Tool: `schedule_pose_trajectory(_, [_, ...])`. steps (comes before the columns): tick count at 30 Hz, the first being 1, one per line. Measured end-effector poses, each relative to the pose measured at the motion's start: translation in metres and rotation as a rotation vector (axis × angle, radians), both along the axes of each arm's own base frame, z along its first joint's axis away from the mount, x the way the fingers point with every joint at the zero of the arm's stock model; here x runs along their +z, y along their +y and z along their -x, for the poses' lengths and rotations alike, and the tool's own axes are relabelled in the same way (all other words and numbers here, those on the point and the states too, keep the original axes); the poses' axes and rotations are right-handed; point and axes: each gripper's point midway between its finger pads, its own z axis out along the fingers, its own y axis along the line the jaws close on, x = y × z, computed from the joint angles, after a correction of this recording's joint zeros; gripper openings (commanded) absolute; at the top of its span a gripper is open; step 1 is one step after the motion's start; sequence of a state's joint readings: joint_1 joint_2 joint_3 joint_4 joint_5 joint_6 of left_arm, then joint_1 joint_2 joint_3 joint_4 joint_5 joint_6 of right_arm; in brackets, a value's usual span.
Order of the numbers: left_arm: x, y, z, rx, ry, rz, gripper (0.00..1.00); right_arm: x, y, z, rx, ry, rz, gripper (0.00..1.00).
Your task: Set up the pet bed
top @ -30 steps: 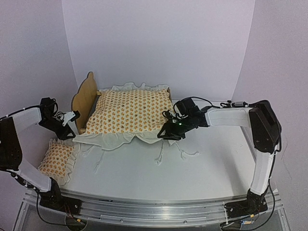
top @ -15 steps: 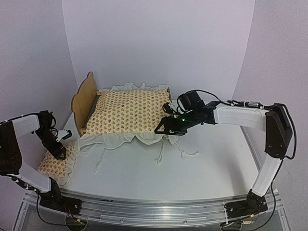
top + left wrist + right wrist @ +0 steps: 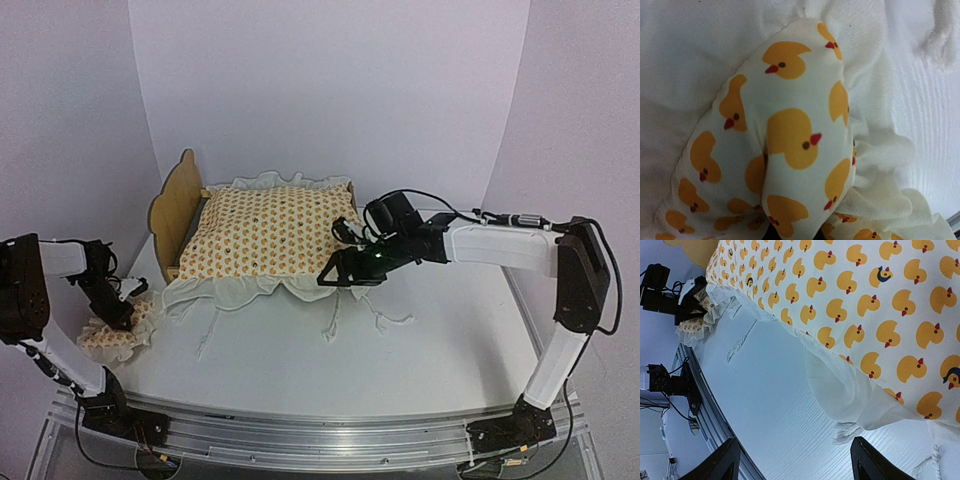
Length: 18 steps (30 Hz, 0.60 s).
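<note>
— Where is the pet bed (image 3: pixel 178 205)?

— At the far left of the worktop (image 3: pixel 440 340). Its scalloped headboard (image 3: pixel 692 247) stands upright at the left end. A duck-print cushion (image 3: pixel 270 230) lies in the frame and hides the base. Its white ruffle spills over the near rail, and its ties (image 3: pixel 335 315) trail across the bare surface.

— And the right claw (image 3: pixel 337 275)?

— It hovers at the foot-end near corner of the cushion, just above the ruffle. Only its wrist camera shows the state. The two dark fingers (image 3: pixel 715 467) are spread wide, with nothing between them but ruffle edge and white worktop below.

— The left one?

— From above, the left claw (image 3: pixel 122 318) is pressed down into the small matching pillow (image 3: pixel 112 335), which lies crumpled at the worktop's left edge, apart from the bed. The wrist view is filled by the pillow (image 3: pixel 785 135), bunched close to the lens with a crease down its middle. The claw grips the pillow.

— The surroundings?

— The worktop is white with a fine grain. An aluminium rail (image 3: pixel 320 435) carries both arm bases along the near edge, and pale lilac walls (image 3: pixel 330 90) curve behind.
</note>
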State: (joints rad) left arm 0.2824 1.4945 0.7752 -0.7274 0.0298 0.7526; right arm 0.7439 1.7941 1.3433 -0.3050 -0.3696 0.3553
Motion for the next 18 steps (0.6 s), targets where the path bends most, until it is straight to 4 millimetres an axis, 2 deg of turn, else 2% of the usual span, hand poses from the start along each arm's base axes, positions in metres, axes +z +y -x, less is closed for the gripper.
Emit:
schedule_pose_trajectory(3, [0.030,-0.003,-0.003,0.010,-0.034,0.024,0.00,0.007,0.000,0.001,0.004,-0.019,-0.007,0.75])
schedule_pose_trajectory(5, [0.069,-0.003,-0.018,0.018,-0.084,0.036,0.00,0.011,0.000,0.000,0.008,-0.030,-0.012,0.75])
schedule_pose_trajectory(8, [0.149,-0.001,-0.055,0.020,-0.265,0.044,0.00,0.019,0.003,-0.003,0.013,-0.046,-0.024,0.75])
schedule_pose_trajectory(10, [0.211,-0.003,-0.074,0.017,-0.416,0.050,0.00,0.027,0.006,-0.005,0.016,-0.061,-0.037,0.76])
schedule_pose_trajectory(13, [0.294,-0.013,-0.084,0.005,-0.608,0.082,0.00,0.038,0.010,-0.009,0.020,-0.085,-0.057,0.76])
schedule_pose_trajectory(14, [0.316,-0.018,-0.085,-0.003,-0.659,0.100,0.00,0.040,0.010,-0.009,0.021,-0.090,-0.060,0.76])
schedule_pose_trajectory(16, [0.367,-0.036,-0.086,-0.031,-0.769,0.173,0.00,0.041,0.011,-0.010,0.021,-0.093,-0.061,0.76])
schedule_pose_trajectory(18, [0.407,-0.056,-0.088,-0.073,-0.860,0.247,0.00,0.040,0.010,-0.010,0.017,-0.093,-0.056,0.76])
